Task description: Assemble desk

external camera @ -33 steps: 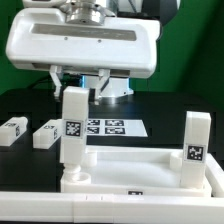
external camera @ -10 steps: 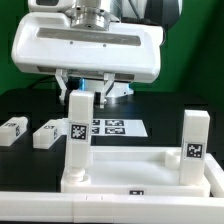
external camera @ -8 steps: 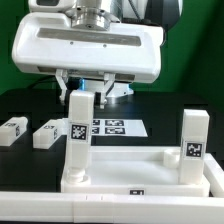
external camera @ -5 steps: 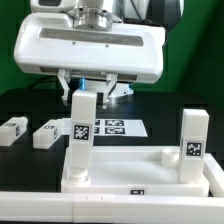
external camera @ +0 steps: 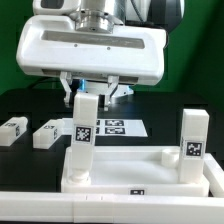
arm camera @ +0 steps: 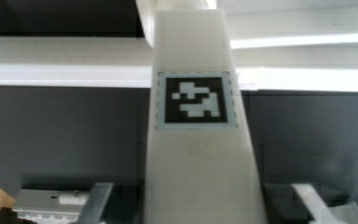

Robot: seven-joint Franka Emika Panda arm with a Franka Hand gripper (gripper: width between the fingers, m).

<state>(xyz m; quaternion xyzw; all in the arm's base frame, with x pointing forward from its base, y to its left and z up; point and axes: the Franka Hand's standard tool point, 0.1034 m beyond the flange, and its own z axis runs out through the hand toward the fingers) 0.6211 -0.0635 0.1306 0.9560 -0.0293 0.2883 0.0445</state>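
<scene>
The desk's white tabletop lies rim up near the front. One square tagged leg stands in its corner socket at the exterior view's left, and my gripper is shut on the top of it from above. In the wrist view this leg fills the middle with its tag facing the camera, and a finger shows on each side of it. A second leg stands upright in the corner at the exterior view's right.
Two loose legs lie on the black table at the exterior view's left. The marker board lies behind the tabletop. A white ledge runs along the front. Green backdrop behind the arm.
My gripper and the held leg's top have shifted slightly toward the exterior view's right, and the leg's tagged face has turned a little. The other leg has moved slightly.
</scene>
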